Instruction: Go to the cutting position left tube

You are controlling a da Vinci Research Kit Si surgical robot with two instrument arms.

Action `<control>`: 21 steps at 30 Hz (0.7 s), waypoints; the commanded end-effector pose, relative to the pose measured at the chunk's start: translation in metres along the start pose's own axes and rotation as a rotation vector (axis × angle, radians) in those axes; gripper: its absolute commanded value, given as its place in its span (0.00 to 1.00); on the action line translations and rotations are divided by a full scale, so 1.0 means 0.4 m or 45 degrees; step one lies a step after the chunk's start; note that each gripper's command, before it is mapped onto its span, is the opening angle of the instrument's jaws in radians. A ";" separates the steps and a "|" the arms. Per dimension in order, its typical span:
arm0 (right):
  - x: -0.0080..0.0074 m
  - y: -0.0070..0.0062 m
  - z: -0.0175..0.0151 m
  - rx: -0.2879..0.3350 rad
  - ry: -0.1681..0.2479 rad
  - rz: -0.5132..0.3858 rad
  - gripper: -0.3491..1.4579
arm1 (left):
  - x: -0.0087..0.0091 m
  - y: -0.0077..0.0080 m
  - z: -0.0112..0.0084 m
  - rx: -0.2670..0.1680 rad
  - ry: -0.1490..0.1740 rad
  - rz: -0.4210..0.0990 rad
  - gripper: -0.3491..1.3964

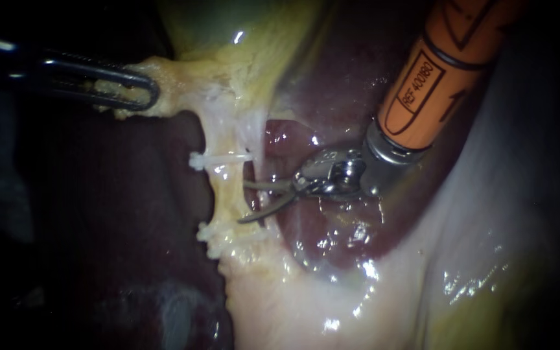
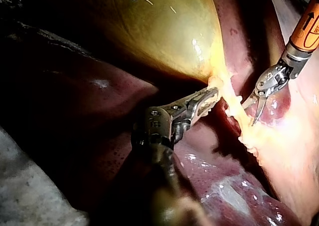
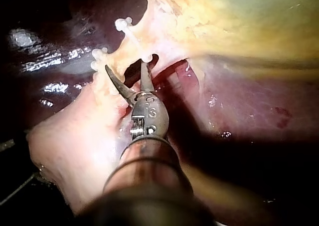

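Note:
A pale yellow tube [image 1: 229, 194] runs down from the gallbladder [image 1: 247, 32] and carries three white clips, an upper clip [image 1: 218, 160] and two lower clips [image 1: 225, 234]. My right instrument [image 1: 244, 203], with an orange shaft, has its two thin blades open, their tips at the tube's right edge between the clips. In the right wrist view the open blades [image 3: 127, 66] reach the tube just beside the clips [image 3: 98, 53]. My left instrument [image 1: 134, 91] is shut on yellowish tissue at the gallbladder's neck and holds it leftward; the left wrist view shows the same grip [image 2: 212, 97].
Dark red liver [image 1: 131, 214] lies left of the tube, and a wet red patch [image 1: 332, 233] sits under the right instrument. Pale glistening tissue [image 1: 422, 272] fills the lower right. The gallbladder's green-yellow body [image 2: 159, 31] bulges beyond the left instrument.

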 end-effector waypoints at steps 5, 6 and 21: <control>0.0012 0.0005 0.0023 0.017 0.041 0.026 0.98 | -0.0001 0.0000 0.0003 0.002 0.001 0.001 0.00; 0.0013 0.0007 0.0030 0.017 0.044 0.025 0.98 | -0.0001 0.0000 0.0004 0.002 0.001 0.001 0.00; 0.0030 0.0028 0.0117 0.032 0.118 0.027 0.98 | -0.0002 0.0001 0.0005 -0.001 0.000 0.001 0.00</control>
